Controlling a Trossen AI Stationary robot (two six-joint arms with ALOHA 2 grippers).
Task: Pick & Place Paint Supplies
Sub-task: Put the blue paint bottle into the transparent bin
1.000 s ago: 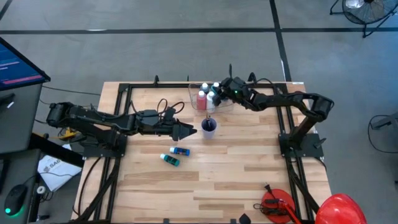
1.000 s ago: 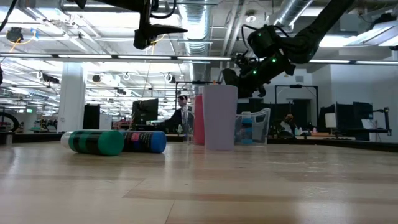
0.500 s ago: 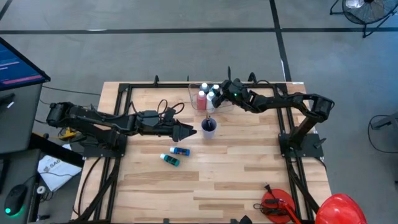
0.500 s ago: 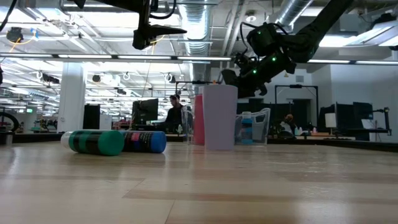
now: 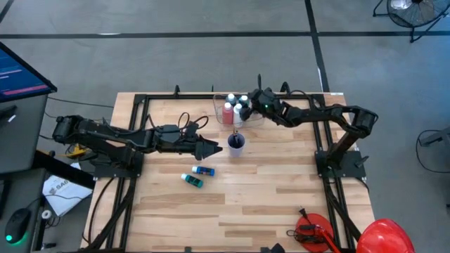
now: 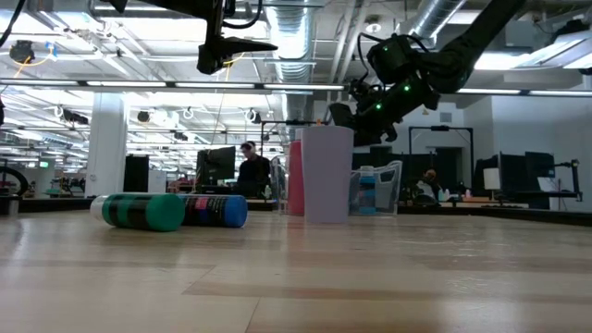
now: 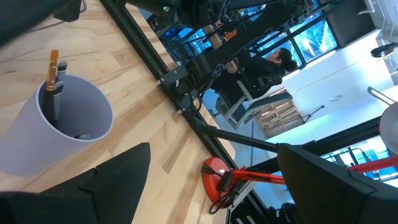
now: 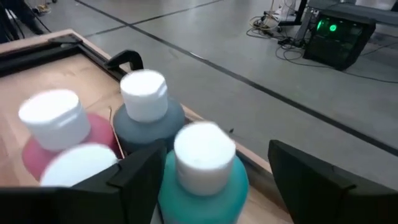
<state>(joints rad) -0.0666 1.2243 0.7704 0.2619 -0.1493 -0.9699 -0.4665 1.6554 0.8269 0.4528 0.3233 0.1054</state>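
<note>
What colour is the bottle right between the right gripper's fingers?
Teal bottle with a white cap, clearest in the right wrist view.

We see little change on the worktop. The right gripper [image 5: 247, 105], over the clear tub [image 5: 220, 102] near the worktop's far edge, sits a touch nearer the worktop's right edge than half a second ago, back about where it was a second ago. Its fingers [image 8: 134, 180] now stand apart on either side of the teal paint bottle [image 8: 202, 171], wider than before, without touching it. In the room beyond the table, a person [image 6: 248, 166] stands further left in the low view than earlier.
</note>
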